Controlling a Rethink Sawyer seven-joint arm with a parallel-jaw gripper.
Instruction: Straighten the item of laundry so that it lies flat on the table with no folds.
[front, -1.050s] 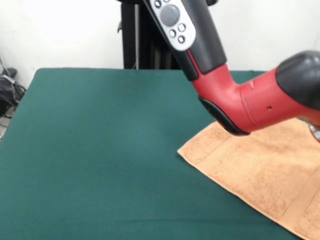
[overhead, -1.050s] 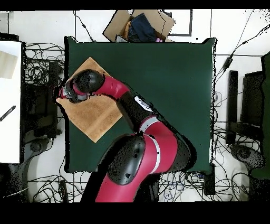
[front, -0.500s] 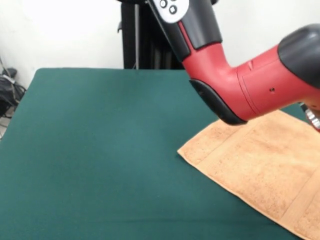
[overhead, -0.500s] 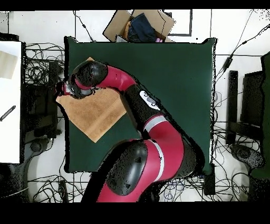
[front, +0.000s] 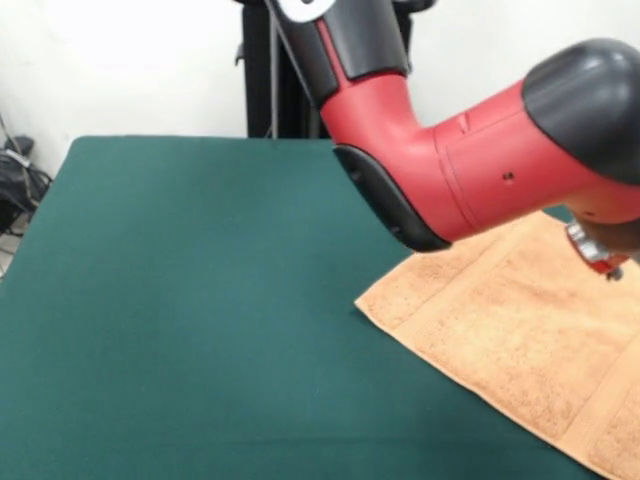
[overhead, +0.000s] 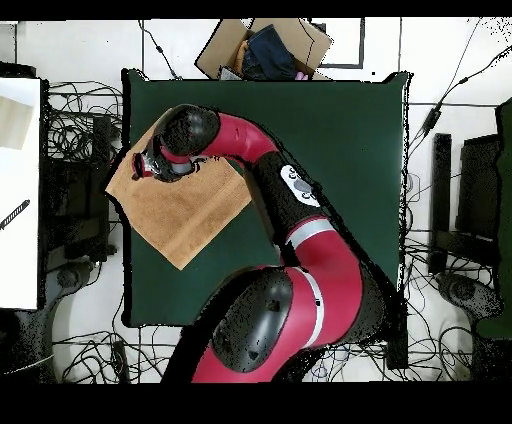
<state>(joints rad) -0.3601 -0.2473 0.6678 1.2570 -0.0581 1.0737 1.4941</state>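
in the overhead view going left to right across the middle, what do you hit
white tabletop → peach towel → red arm → bare green table → black stands

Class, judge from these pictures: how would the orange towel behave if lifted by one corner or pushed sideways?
The towel looks thin and floppy, so it would probably drape. Its terry pile on the felt-like table suggests pushing would likely bunch it, not slide it.
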